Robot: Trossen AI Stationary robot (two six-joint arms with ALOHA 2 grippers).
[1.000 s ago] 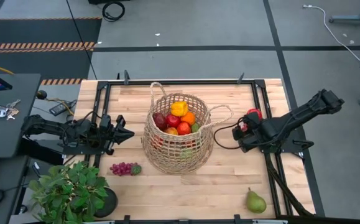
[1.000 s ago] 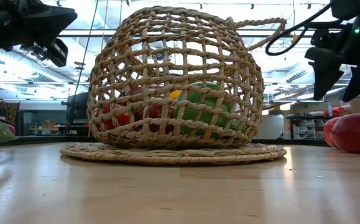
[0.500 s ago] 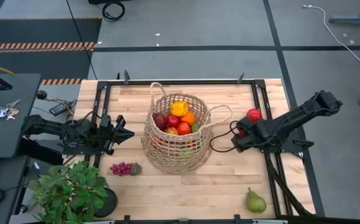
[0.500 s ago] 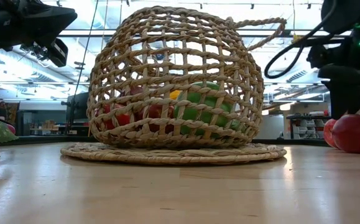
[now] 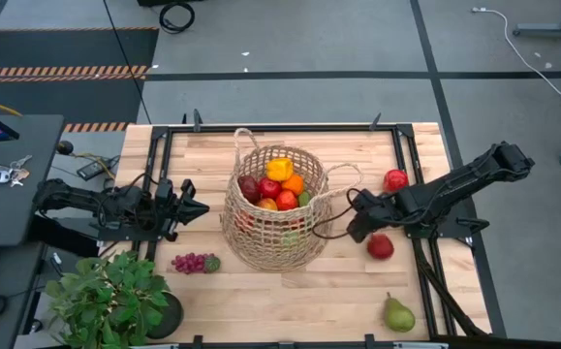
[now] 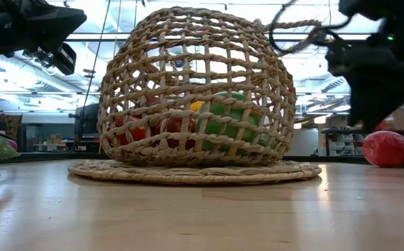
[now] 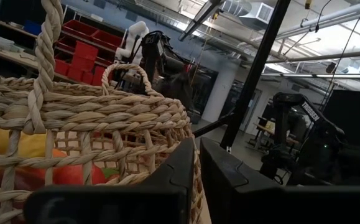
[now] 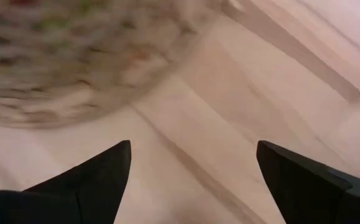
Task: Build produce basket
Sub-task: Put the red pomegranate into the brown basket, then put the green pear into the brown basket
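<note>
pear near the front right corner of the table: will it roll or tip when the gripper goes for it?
The pear probably wobbles rather than rolls far: its narrow neck and wide base look uneven. It stands alone on bare wood, so nothing would stop a nudge. Its skin looks smooth, so the open right gripper may slip unless it closes across the wide part.

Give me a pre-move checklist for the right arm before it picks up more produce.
1. Right gripper open and empty: ok; the wrist view shows the jaws wide apart with only table between them.
2. Fruit within reach: ok; a red apple lies on the table just beside the gripper, another further back.
3. Basket upright with room on top: ok.
4. Left gripper clear of the right arm's path: ok; it waits on the basket's other side.
5. Pear and grapes not yet loaded: not ok.
</note>
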